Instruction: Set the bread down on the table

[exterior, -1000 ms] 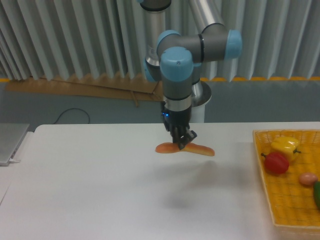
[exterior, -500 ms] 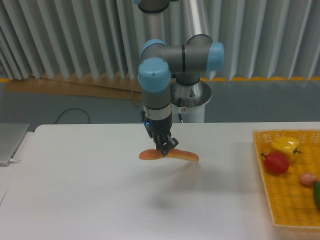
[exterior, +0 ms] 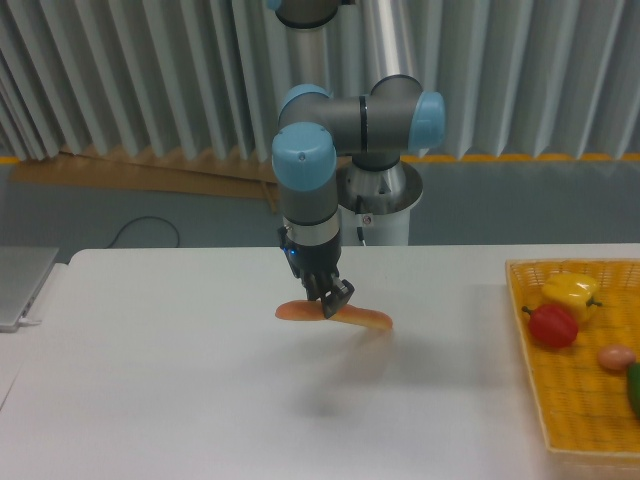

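Your black two-finger gripper [exterior: 333, 298] pinches the long orange-tan toy bread [exterior: 333, 315] at mid-length; its axis runs left-right, and it hangs above the plain white table [exterior: 170, 380], so go straight down.

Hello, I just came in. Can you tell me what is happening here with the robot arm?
The single robot arm is holding the bread in its pincer, gripped near the middle of the loaf. The bread hangs above the white table and its shadow falls on the tabletop below, so it is not set down yet. At the right edge stands a yellow basket with a yellow pepper, a red pepper and other toy foods in it, away from the arm.
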`<move>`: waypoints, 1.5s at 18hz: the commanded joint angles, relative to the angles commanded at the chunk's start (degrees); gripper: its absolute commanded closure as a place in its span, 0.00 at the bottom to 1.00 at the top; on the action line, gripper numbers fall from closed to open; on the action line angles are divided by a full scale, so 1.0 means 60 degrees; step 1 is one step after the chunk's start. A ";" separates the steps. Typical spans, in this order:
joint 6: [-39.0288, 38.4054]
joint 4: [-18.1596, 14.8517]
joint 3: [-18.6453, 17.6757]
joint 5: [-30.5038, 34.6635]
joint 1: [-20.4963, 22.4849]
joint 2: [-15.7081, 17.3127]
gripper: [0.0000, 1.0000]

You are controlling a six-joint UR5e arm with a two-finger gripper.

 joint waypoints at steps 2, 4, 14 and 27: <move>0.0030 0.0015 0.0015 0.0000 0.0000 0.0015 0.00; 0.0059 0.0146 0.0000 0.0014 0.0000 0.0000 0.00; 0.1084 -0.0219 -0.0014 0.0439 0.0015 0.0673 0.00; 0.3296 -0.1683 0.0059 0.0527 0.0058 0.1347 0.00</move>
